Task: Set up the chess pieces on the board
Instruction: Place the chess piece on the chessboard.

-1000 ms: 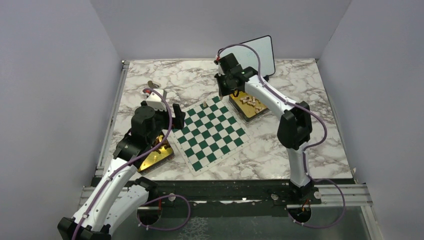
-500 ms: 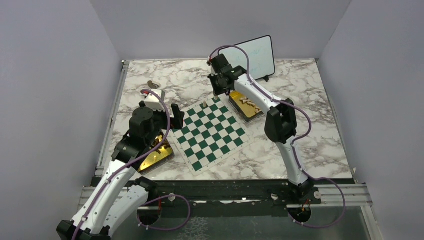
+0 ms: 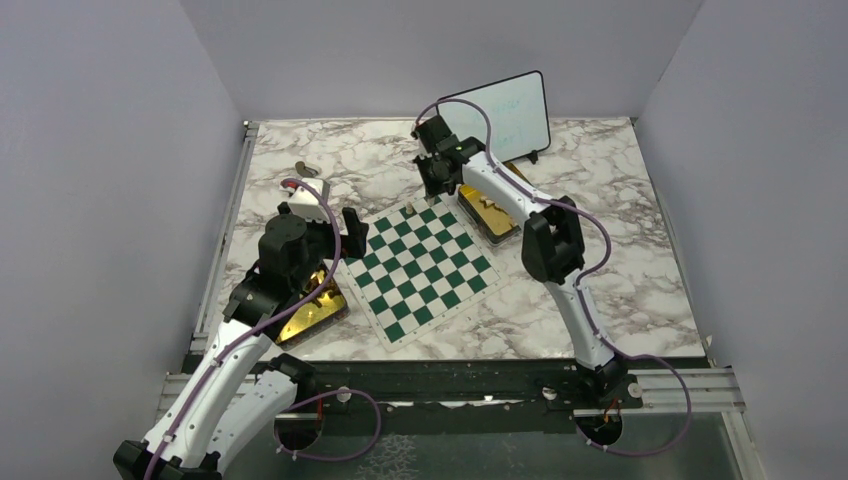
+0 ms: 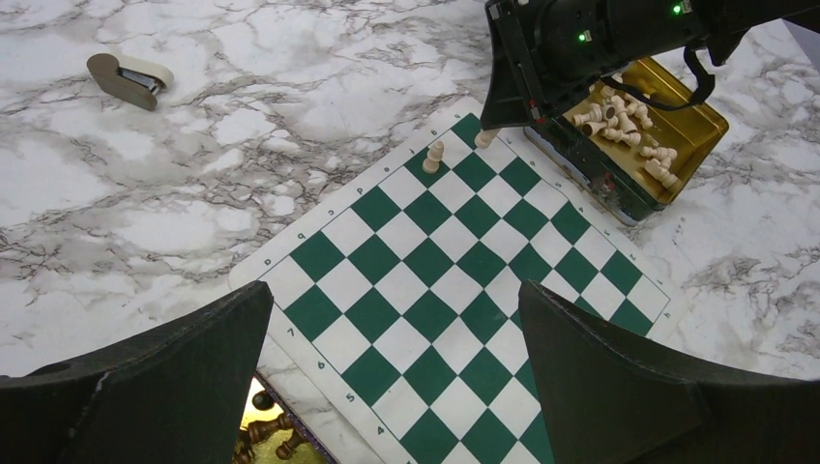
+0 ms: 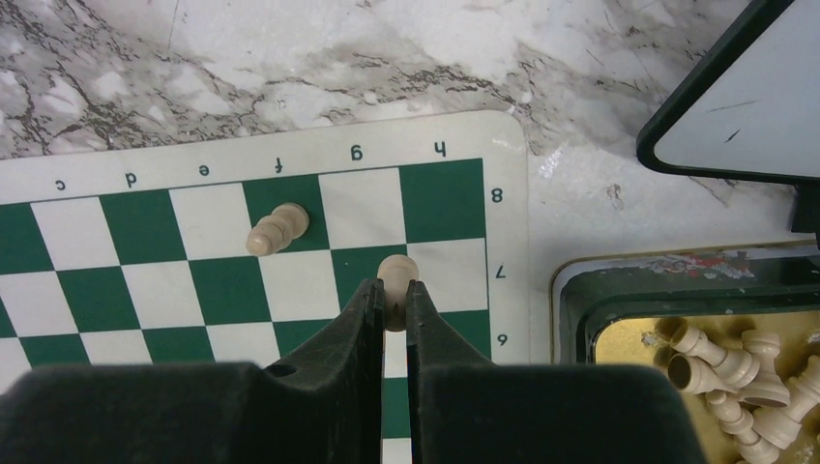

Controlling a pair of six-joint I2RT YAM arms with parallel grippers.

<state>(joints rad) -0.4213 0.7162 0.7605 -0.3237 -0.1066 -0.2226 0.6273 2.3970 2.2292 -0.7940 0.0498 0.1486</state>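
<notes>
The right claw is pinched shut on a small, pale, round-headed wooden pawn over the seventh row of the flat green-and-white checked board, near its corner. A matching piece stands on f8. The left claw gapes wide and empty above the marbled surface.

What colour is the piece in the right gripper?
Pale beige piece, pinched by the right gripper; clearest in the right wrist view.
</notes>
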